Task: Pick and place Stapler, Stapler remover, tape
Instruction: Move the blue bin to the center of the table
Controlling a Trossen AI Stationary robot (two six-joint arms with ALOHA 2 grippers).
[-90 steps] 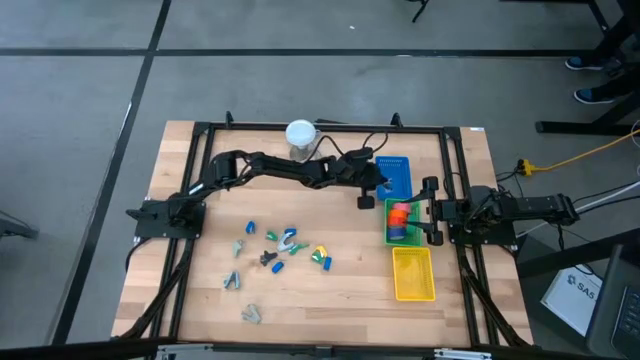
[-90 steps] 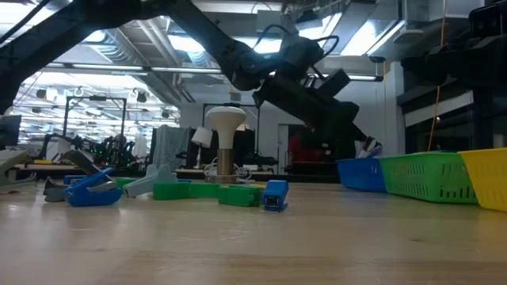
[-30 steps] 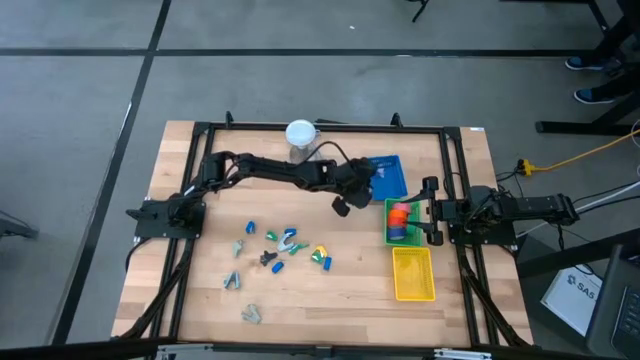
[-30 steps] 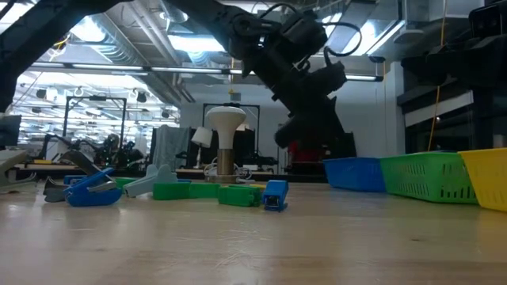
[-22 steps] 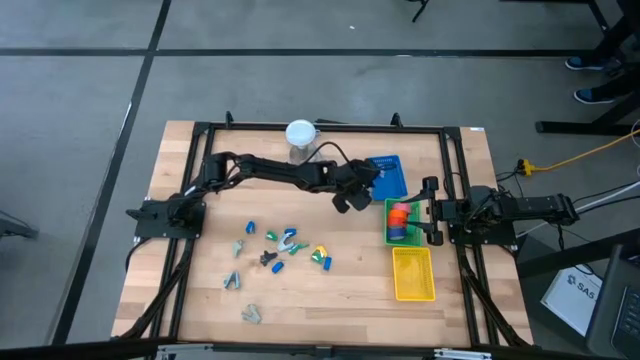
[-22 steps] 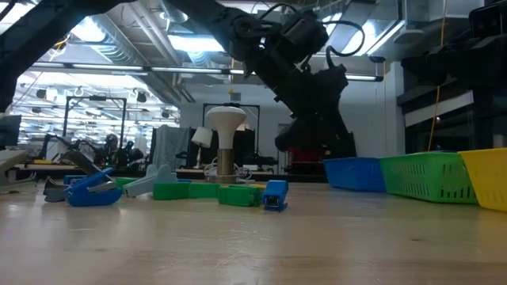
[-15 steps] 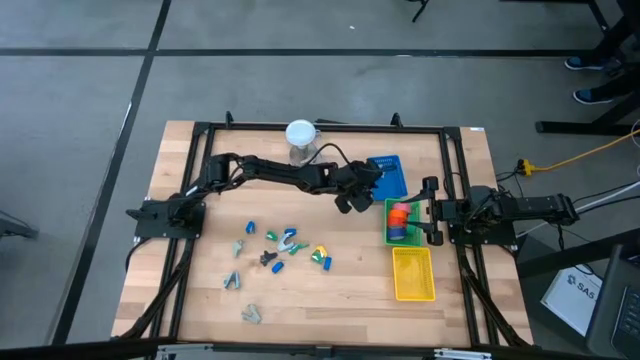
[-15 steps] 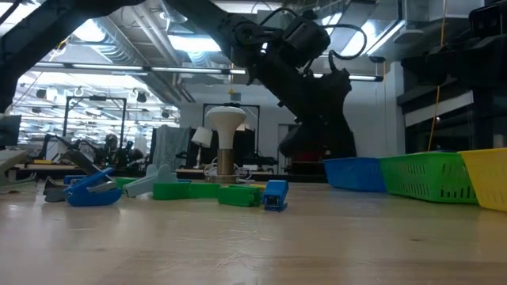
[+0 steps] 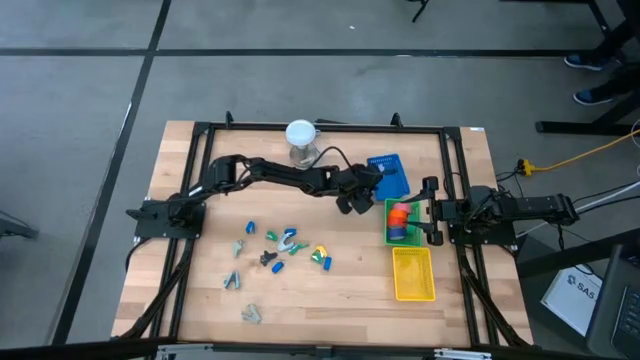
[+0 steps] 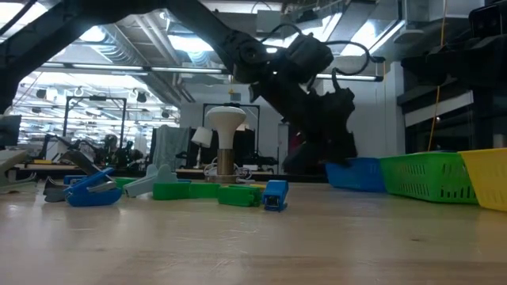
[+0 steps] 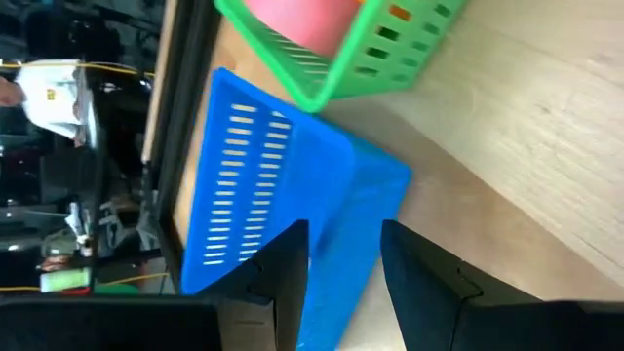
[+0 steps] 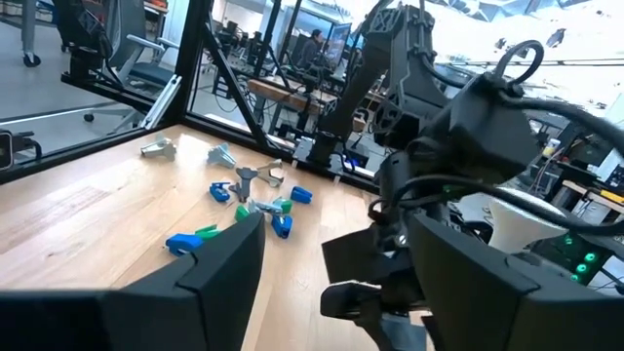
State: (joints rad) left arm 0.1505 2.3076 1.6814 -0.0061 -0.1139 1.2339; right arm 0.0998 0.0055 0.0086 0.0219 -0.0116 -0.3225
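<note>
My left fingers [image 11: 341,283] stand apart and empty, low beside the blue bin [image 9: 392,178]. The tape [image 9: 399,214] lies in the green bin [image 9: 388,236]. If I swing carelessly I may knock the blue bin into it. My right fingers [image 12: 331,283] wait part open beside the green bin.

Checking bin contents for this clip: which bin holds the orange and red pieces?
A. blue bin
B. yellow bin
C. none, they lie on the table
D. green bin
D: in the high view the orange and red pieces sit inside the green bin, between the blue bin and the yellow bin.
</note>
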